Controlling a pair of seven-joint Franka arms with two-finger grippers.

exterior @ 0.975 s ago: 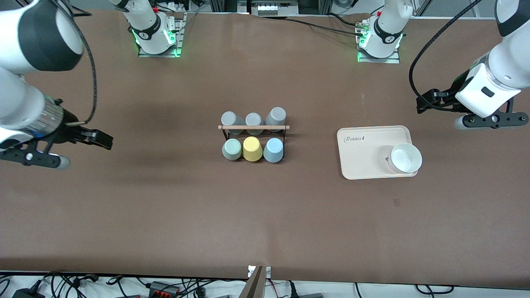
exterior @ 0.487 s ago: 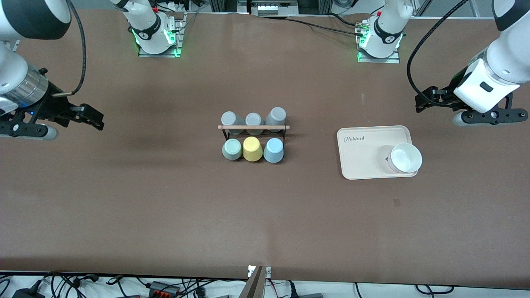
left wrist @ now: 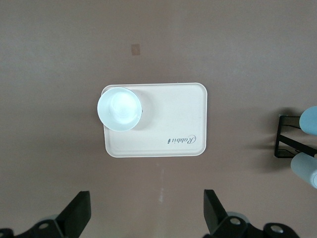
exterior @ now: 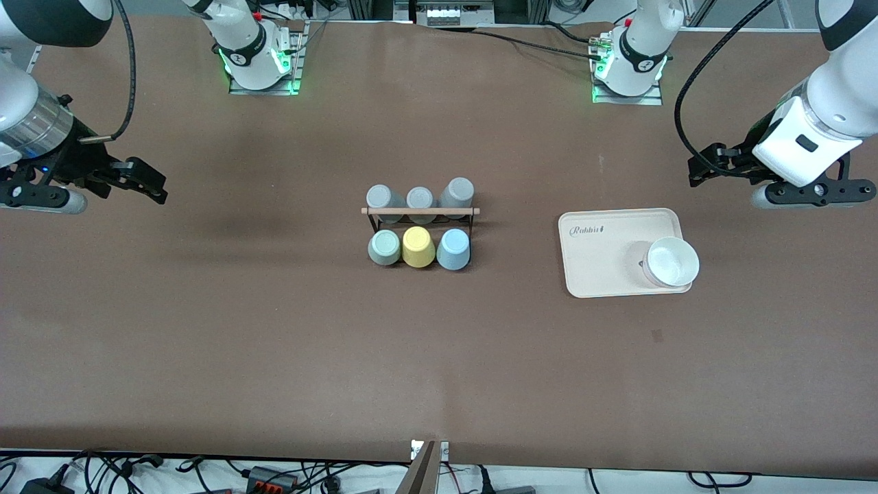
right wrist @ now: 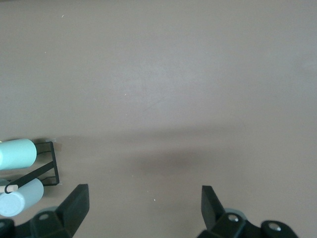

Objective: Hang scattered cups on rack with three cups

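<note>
The black wire rack with its wooden rod stands mid-table. The mint green cup and the light blue cup sit bottoms-up on its row nearer the front camera, with a yellow cup between them. Three grey cups fill the farther row. My left gripper is open and empty over bare table at the left arm's end; its wrist view shows it apart from the blue cup. My right gripper is open and empty over the right arm's end; its wrist view catches the mint cup.
A cream tray lies between the rack and the left arm's end, with a white bowl on its corner nearer the front camera. Both show in the left wrist view, the tray and the bowl. Cables run along the table's front edge.
The right arm has swung up and away from the front camera, drawing its gripper slightly outward. The left arm has shifted only a little. The cups and rack have not moved.
</note>
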